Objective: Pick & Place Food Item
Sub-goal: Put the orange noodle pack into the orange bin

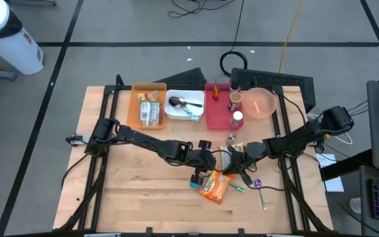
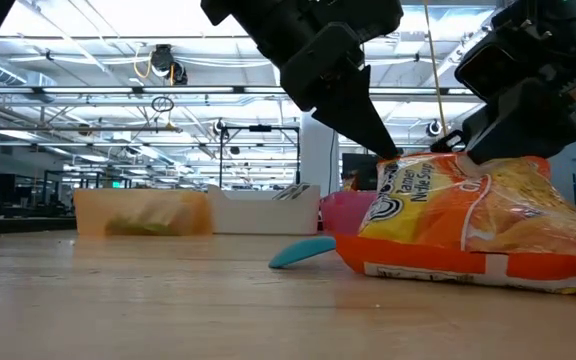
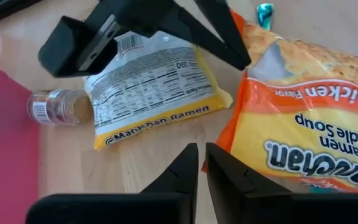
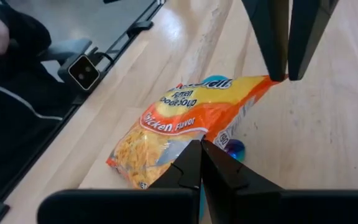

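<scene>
Two grippers meet over my orange ramen packet (image 1: 216,186), which lies tilted on the surface (image 1: 137,197) near its front edge, long axis slanting toward me. My left gripper (image 3: 201,163) hovers beside its near corner, jaws almost together; right gripper (image 4: 199,163) shut on the packet's edge. Bright crinkly wrapper. Bins sit beyond.

The ramen packet (image 2: 468,225) is showing glossy, crinkled plastic film that is catching the light. The table (image 1: 130,191) is presenting pale, matt wood with visible plank seams. The orange bin (image 1: 137,99), white bin (image 1: 176,115) and red tray (image 1: 216,118) are looking like smooth plastic. The spice jar (image 3: 58,107) is appearing to be clear plastic or glass, hard to tell which. The left gripper (image 3: 202,163) fingers are looking matt black.
</scene>
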Tool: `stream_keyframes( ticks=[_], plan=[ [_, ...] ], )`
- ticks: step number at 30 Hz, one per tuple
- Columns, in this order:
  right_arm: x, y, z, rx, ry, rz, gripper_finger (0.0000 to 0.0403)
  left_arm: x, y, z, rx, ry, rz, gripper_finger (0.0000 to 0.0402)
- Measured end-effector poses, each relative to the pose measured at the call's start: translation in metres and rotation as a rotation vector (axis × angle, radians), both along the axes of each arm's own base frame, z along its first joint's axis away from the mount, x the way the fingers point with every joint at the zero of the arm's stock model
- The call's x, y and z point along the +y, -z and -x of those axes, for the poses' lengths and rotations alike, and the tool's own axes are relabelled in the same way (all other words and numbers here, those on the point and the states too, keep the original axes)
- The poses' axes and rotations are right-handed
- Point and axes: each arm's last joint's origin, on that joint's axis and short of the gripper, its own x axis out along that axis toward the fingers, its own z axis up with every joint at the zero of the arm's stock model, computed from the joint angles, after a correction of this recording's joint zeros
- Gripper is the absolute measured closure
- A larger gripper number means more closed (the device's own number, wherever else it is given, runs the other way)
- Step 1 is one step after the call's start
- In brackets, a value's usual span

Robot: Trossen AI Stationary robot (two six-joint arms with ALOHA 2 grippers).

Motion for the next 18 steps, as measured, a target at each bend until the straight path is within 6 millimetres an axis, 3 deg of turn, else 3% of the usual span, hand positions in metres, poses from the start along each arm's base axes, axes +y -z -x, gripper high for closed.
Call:
stream_keyframes(
  ticks=[7,13,18],
  plan=[
    [0.000,-0.003,-0.005,-0.005,-0.012,0.037,0.0403,0.001,-0.020,0.006,-0.033,0.000,0.035,0.0317],
    [0.002,-0.012,-0.013,0.009,-0.026,0.084,0.0403,0.012,-0.050,0.013,-0.055,0.116,0.310,0.0250],
    [0.005,-0.026,-0.026,0.037,-0.050,0.148,0.0403,0.024,-0.051,0.013,-0.037,0.071,0.368,0.0201]
  ],
)
